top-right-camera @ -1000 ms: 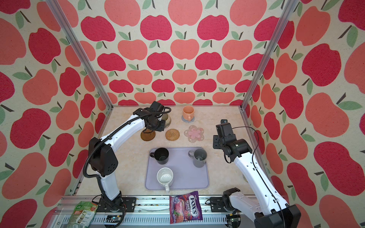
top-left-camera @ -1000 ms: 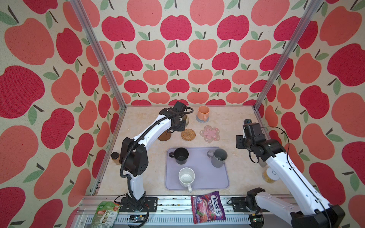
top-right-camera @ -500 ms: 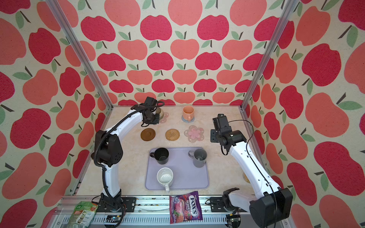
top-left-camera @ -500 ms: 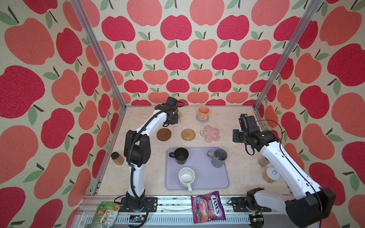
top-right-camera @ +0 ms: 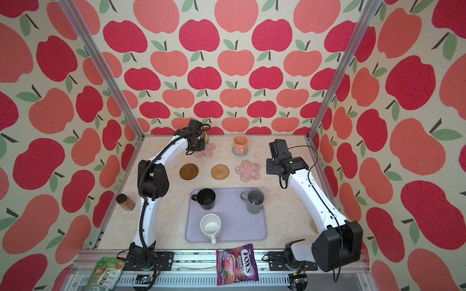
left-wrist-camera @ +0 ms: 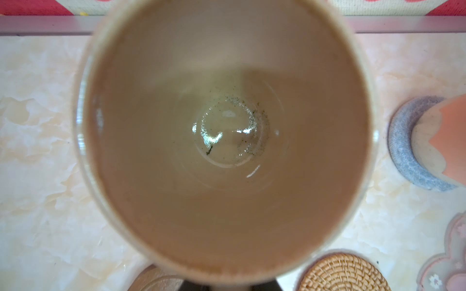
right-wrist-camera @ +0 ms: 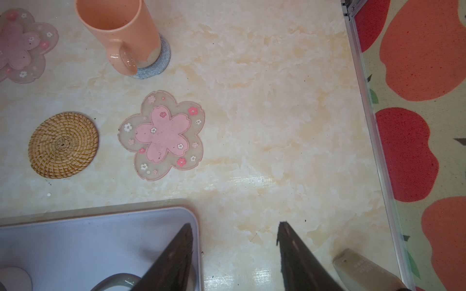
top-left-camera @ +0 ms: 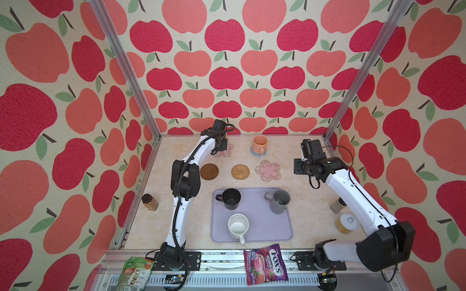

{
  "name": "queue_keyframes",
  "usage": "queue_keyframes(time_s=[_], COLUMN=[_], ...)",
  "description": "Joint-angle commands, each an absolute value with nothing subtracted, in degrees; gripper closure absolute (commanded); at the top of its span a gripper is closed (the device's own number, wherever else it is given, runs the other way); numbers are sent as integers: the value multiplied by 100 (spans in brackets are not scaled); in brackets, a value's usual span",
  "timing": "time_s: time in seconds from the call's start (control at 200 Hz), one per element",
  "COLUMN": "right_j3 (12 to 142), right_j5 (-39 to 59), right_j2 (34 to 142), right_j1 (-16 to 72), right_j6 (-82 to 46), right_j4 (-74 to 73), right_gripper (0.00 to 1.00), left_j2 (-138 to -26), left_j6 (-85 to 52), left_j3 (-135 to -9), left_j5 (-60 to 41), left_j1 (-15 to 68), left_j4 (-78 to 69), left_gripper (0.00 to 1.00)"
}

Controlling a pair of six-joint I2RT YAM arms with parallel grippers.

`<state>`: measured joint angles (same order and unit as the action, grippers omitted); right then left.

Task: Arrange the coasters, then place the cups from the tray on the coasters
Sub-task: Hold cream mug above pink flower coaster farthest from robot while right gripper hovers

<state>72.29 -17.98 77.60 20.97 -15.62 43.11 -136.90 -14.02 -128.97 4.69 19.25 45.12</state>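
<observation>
Left jaws narrow on beige mug (left-wrist-camera: 227, 141), by pink flower coaster (top-right-camera: 205, 151) upper centre, right jaws apart, empty, over bench (right-wrist-camera: 277, 126).

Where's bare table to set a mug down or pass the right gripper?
Widest bare table: between the near pink flower coaster, the orange mug and the right wall. A narrower strip runs between the tray and the brown-lidded jar, partly under the left arm. Crowded: the coaster row beyond the tray.

The tray (top-left-camera: 267, 226) holds three cups (top-left-camera: 231, 199); we read a row of three coasters (top-left-camera: 240, 171) at its twelve o'clock, behind these a cup (top-left-camera: 259, 143) on its coaster (top-left-camera: 253, 153) at one (fifth coaster (top-left-camera: 222, 154), under another cup (left-wrist-camera: 227, 176), at eleven).
</observation>
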Motion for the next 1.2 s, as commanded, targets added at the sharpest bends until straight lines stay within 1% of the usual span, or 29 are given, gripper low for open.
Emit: queue_keyframes(time_s=[0.0, 0.125, 0.47, 1.196], right_j3=[7452, 7533, 7674, 7668], right_j5=[-1672, -1601, -1446, -1347], right_j2=[7912, 8082, 8393, 8501], right_j1=[2039, 2022, 2013, 2013], right_j6=[-1421, -1399, -1419, -1441], right_j4=[4236, 4219, 4184, 4166], right_gripper=[43, 43, 43, 44], left_j2=[-13801, -13978, -14069, -14281], left_j6=[-1468, -1498, -1652, -1799], left_j3=[-13531, -13709, -13606, -13553], left_j5=[650, 651, 616, 376], left_j1=[1916, 1885, 1829, 1819], left_j4=[4417, 4488, 4533, 4506], left_gripper=[100, 100, 100, 100])
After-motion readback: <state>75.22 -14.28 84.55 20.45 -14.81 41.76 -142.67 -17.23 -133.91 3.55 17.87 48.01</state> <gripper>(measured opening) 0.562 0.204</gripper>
